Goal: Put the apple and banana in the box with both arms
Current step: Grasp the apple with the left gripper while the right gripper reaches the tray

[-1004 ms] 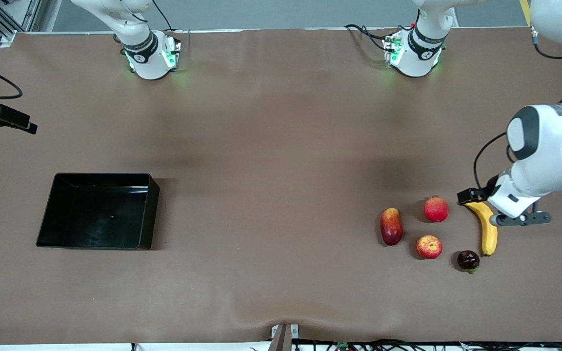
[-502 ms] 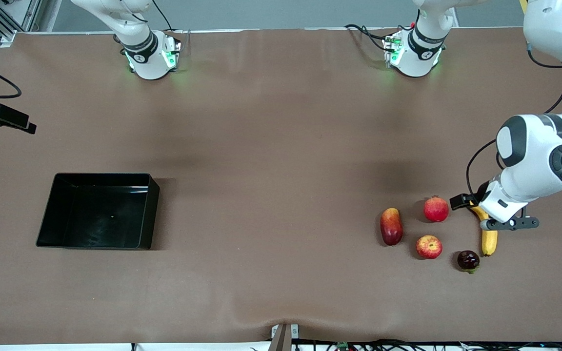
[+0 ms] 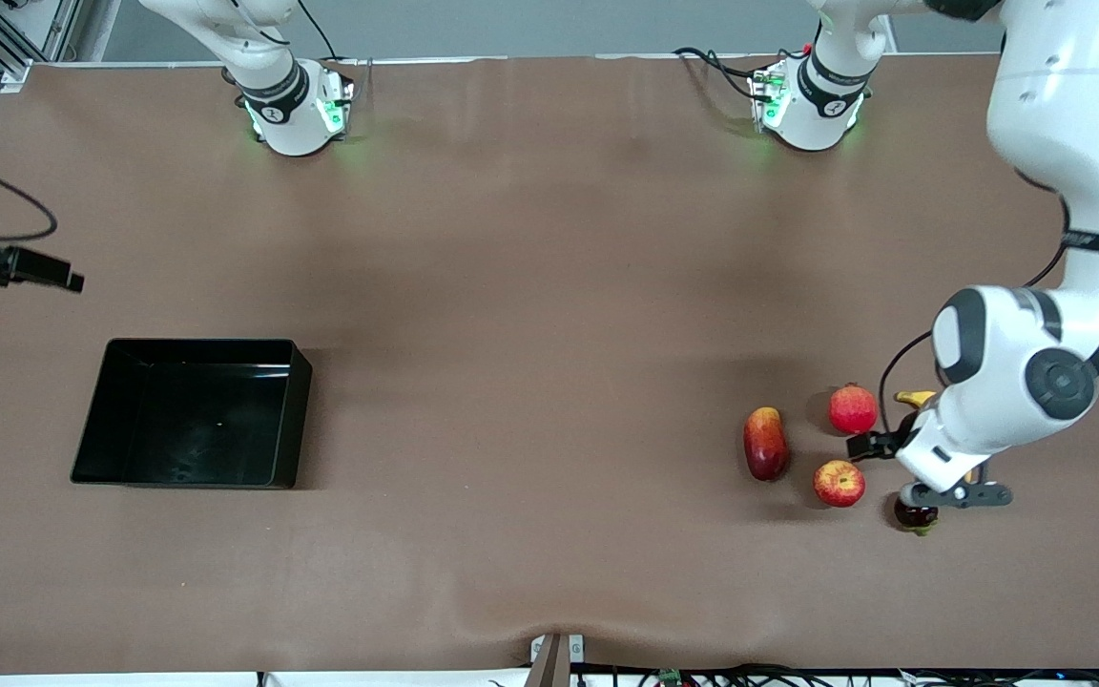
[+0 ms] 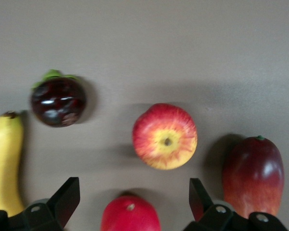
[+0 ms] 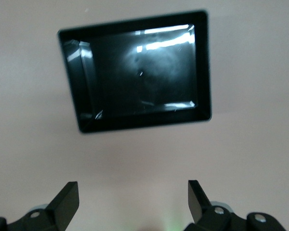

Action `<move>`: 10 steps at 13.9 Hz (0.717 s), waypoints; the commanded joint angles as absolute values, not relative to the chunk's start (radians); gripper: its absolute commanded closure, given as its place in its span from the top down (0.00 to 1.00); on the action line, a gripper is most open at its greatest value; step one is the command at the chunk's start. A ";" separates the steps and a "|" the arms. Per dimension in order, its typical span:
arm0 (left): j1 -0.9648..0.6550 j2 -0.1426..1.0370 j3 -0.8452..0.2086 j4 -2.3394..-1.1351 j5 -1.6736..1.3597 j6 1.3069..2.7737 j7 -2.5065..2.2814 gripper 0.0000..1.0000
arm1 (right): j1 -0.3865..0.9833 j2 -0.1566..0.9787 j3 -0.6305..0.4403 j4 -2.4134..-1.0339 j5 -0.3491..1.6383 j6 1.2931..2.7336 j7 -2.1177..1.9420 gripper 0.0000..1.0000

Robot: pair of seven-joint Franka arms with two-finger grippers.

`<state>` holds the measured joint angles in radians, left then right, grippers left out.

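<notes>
The apple [image 3: 839,483] lies among the fruit at the left arm's end of the table; in the left wrist view it [image 4: 164,136] is just ahead of the fingers. My left gripper [image 3: 901,452] hovers open and empty over the gap between the apple and the banana [image 3: 914,396], whose tip alone shows past the wrist. The left wrist view shows the gripper [image 4: 135,192] and the banana [image 4: 5,163] beside one finger. The box [image 3: 192,412] stands empty at the right arm's end. My right gripper [image 5: 133,192] is open, empty and high over the table beside the box [image 5: 137,70].
A pinkish-red pomegranate [image 3: 853,409] lies farther from the camera than the apple, below my open left fingers [image 4: 130,216]. A red-orange mango [image 3: 765,443] lies beside the apple toward the box. A dark mangosteen [image 3: 914,513] sits nearest the camera, under the left wrist.
My left arm has moved from over the banana toward the apple and the front camera, now covering most of the banana. The right hand at the view's edge shifted slightly.
</notes>
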<state>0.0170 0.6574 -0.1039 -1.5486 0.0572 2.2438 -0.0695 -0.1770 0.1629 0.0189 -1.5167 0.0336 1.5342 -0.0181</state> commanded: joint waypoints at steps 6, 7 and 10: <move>0.002 0.772 -0.101 -1.456 -0.014 2.292 -0.069 1.00 | -0.230 0.429 0.032 -1.499 -0.020 1.720 -0.018 1.00; -0.002 0.773 -0.101 -1.456 -0.031 2.292 -0.066 1.00 | -0.232 0.469 0.031 -1.497 -0.020 1.718 -0.009 1.00; -0.014 0.796 -0.101 -1.456 -0.038 2.324 -0.060 1.00 | -0.290 0.564 0.032 -1.491 -0.008 1.807 -0.008 1.00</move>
